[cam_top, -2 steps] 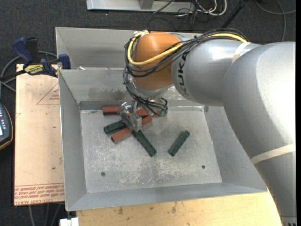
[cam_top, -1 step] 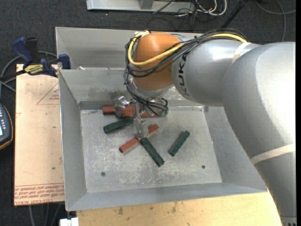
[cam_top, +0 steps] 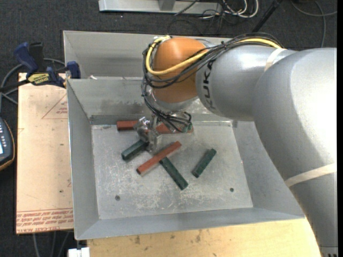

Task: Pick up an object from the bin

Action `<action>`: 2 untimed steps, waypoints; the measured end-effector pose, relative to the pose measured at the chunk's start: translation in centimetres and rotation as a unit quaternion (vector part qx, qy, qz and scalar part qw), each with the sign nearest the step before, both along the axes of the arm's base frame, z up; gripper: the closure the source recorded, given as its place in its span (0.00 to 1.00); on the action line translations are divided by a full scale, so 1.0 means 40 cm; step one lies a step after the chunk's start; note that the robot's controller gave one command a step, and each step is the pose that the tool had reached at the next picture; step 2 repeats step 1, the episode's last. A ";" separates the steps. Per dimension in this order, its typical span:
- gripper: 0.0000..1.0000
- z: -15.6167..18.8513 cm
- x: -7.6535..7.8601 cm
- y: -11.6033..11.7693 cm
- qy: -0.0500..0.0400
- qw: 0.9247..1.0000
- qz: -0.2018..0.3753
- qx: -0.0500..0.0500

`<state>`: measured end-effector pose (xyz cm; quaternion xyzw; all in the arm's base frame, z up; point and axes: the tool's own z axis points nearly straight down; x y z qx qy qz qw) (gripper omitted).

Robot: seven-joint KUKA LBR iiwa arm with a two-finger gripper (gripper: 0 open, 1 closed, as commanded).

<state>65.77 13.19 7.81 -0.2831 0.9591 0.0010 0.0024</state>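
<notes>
The gripper [cam_top: 149,136] sits low in the bin [cam_top: 80,143], at the upper end of a dark green block [cam_top: 132,151], beside a red block [cam_top: 158,159]. Whether it is clenched cannot be told.

We see a scene lit evenly and fairly brightly from above. The floor of the grey metal bin [cam_top: 161,197] gives back a pale, mottled sheen, while its back wall [cam_top: 107,68] carries a darker band of shade. The rounded silver arm casing [cam_top: 289,100] shows a broad soft highlight, and the glossy orange wrist cover [cam_top: 177,71] a smaller one. The small reddish-brown and dark green rectangular blocks [cam_top: 158,158] cast only faint shadows. The black carpet [cam_top: 32,15] stays dim.
</notes>
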 end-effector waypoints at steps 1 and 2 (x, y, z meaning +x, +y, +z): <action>1.00 0.362 -0.039 -0.015 -0.004 1.000 -0.024 0.000; 1.00 0.362 -0.039 -0.015 -0.004 1.000 -0.024 0.000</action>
